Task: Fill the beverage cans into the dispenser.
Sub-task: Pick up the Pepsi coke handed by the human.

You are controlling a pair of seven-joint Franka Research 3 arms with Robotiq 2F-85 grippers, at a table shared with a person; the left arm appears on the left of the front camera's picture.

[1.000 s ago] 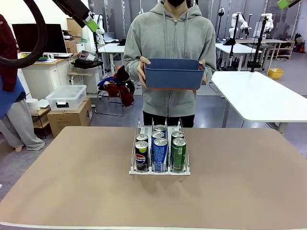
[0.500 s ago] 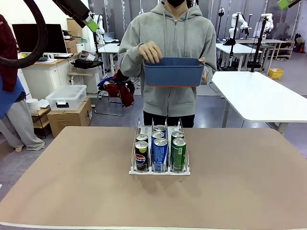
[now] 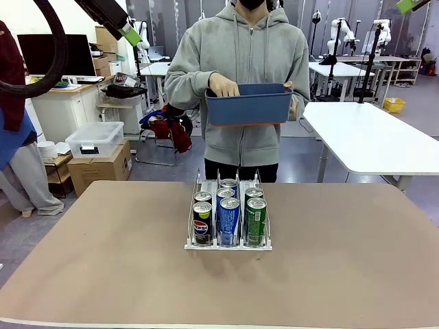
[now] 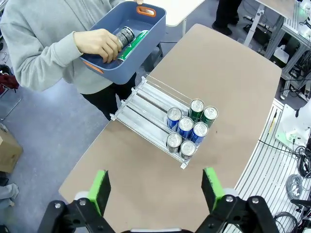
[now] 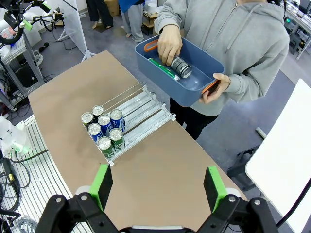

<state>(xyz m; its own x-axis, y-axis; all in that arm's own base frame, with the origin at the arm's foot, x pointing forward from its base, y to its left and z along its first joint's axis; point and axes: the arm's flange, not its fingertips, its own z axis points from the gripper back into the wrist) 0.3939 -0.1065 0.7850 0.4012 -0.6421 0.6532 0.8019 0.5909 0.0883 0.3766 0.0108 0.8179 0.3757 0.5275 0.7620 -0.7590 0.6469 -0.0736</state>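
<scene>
The clear dispenser [image 3: 227,245] stands at the table's middle with several beverage cans in its three lanes: black Pepsi cans [image 3: 202,226] on the left, blue [image 3: 228,221] in the middle, green [image 3: 256,221] on the right. Across the table a person holds a blue bin [image 3: 248,106] and has one hand [image 5: 170,46] inside it on a dark can [image 5: 180,66]. A green can [image 5: 162,67] lies beside that one. My left gripper [image 4: 156,189] and right gripper [image 5: 158,187] hang high above the table. Both are open with nothing between their fingers.
The brown table [image 3: 103,260] stretches wide around the dispenser. The rear halves of the dispenser's lanes [image 4: 143,104] hold nothing. White tables [image 3: 370,137], a storage box [image 3: 95,139] and a cardboard box stand beyond the far edge.
The person's hand left the bin's side, rose over the rim and went down into the bin. Both arms stayed still.
</scene>
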